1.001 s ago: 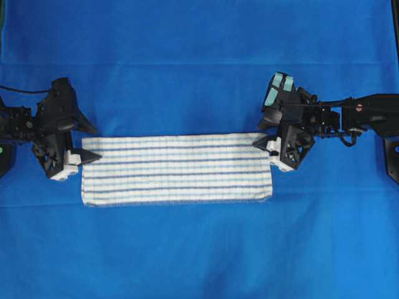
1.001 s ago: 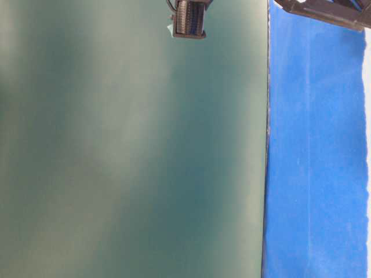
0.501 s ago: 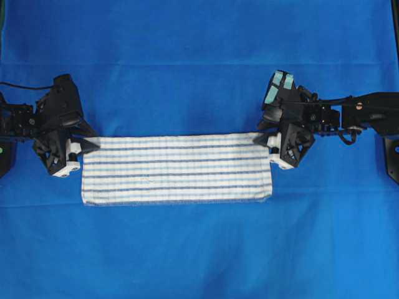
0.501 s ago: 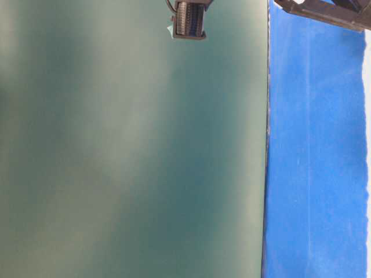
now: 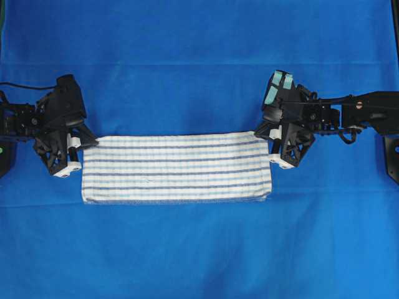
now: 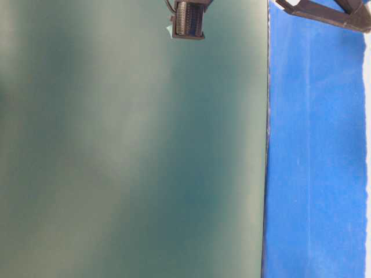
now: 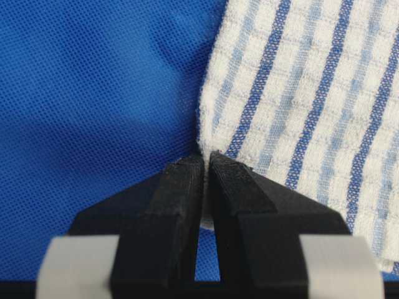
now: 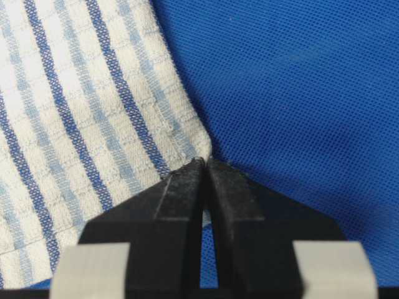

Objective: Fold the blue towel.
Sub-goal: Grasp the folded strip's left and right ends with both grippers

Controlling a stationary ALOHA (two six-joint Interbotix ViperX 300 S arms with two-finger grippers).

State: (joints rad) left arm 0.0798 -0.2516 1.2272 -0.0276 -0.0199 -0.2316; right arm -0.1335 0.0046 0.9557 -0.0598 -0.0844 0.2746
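Observation:
The blue towel (image 5: 177, 167), white with dark-blue stripes, lies folded in a long flat strip across the middle of the overhead view. My left gripper (image 5: 86, 142) is shut on its far left corner. In the left wrist view the black fingertips (image 7: 187, 171) pinch the towel's edge (image 7: 299, 93), and the gripper (image 7: 206, 161) rests low on the cloth. My right gripper (image 5: 264, 133) is shut on the far right corner. In the right wrist view the gripper (image 8: 204, 165) pinches the corner of the towel (image 8: 81, 106).
A plain blue tablecloth (image 5: 199, 62) covers the whole table. The right arm (image 5: 368, 115) reaches in from the right edge and the left arm (image 5: 15, 121) from the left. The table-level view shows a blurred green surface (image 6: 127, 145) and a strip of tablecloth (image 6: 316, 145).
Both grippers have closed from open onto the towel's far corners. The left gripper has shifted slightly toward the far side. The towel stays flat.

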